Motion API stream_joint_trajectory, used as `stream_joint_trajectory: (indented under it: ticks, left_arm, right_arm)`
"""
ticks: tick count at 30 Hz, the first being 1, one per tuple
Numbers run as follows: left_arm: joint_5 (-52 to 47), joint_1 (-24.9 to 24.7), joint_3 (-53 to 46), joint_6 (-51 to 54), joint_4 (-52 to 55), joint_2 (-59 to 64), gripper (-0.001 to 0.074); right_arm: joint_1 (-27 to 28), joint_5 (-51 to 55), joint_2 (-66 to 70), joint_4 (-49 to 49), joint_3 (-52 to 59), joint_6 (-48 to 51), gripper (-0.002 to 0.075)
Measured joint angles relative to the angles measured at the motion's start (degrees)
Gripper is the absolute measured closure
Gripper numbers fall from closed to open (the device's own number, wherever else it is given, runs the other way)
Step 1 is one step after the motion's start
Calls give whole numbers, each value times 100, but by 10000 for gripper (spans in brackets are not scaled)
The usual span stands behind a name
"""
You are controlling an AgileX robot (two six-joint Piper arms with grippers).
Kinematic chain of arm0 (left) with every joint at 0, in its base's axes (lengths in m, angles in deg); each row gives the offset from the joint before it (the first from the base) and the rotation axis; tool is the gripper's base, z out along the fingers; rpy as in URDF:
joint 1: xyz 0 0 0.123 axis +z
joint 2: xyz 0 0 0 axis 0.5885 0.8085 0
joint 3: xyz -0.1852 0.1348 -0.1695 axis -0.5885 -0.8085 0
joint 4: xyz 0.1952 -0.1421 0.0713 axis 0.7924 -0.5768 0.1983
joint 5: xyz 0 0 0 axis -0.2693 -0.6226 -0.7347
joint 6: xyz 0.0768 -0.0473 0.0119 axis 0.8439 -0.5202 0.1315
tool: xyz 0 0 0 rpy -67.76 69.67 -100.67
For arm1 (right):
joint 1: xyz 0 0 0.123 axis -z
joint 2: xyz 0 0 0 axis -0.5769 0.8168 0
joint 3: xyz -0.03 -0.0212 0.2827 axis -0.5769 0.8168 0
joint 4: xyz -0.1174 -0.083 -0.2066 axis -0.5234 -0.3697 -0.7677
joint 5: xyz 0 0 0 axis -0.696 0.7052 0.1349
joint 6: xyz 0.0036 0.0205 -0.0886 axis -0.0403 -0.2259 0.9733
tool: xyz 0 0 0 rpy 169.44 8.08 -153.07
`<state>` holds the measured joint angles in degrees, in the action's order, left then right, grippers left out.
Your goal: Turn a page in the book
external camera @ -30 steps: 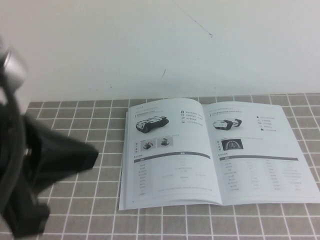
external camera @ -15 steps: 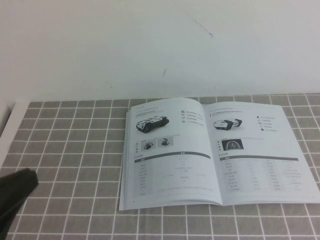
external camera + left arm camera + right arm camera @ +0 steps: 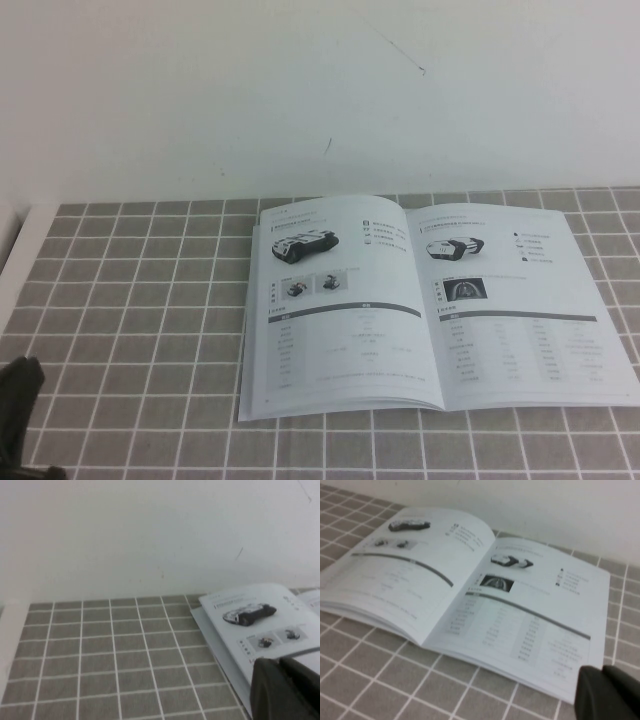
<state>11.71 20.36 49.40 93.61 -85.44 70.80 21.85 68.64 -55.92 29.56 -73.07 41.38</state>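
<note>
- Nearest the camera, bottom-left corner of the high view: dark bit of the left arm [image 3: 18, 415], high over the grey tiled mat [image 3: 130, 330], well apart from the book.
- Left gripper [image 3: 287, 690] pinched shut, empty, sitting near the book's left page corner in its own wrist view, not touching it as far as can be told.
- Right gripper [image 3: 610, 695] also clamped shut with nothing in it, just off the book's near right corner, above the mat; out of frame in the high view.
- Book [image 3: 430, 300] lying open and flat on the mat, right of centre, spine running roughly near to far.
- Left page: small vehicle photo [image 3: 302, 245] up top, two tiny product shots under it, then a grey table below a dark bar.
- Right page: another vehicle photo [image 3: 452, 246], a darker picture beneath, and a table as well.
- Left-hand pages stacked a bit loosely, edges fanned out slightly along the outer side.
- Farther back: mat ends just behind the book at a plain white wall [image 3: 300, 90] with a few faint scuffs and a thin dark scratch.
</note>
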Motion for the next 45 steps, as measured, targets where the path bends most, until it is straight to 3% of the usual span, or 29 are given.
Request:
stream_joint_trajectory:
  ticks: [9,19,26,31,35,45]
  left_arm:
    - [-480,-166,-711,16,0,-17,737]
    - [-915,-154,-1285,93,630,-1719,737]
    - [-962,491,-1285,-57,1863,-2197,737]
    - [-2178,871,-1285,-807,2253,-2651,737]
    - [-2379,1051,-1273,-1349,2690,-2706,737]
    - [-2425,1324,-1261,-1454,3253,-2720,737]
  right_arm:
    - [0,43,0,0,727,0,726]
    - [0,112,0,44,1126,0,726]
    - [0,112,0,56,1126,0,726]
    - [0,102,0,66,1126,0,727]
    - [0,102,0,66,1126,0,727]
    - [0,91,0,66,1126,0,727]
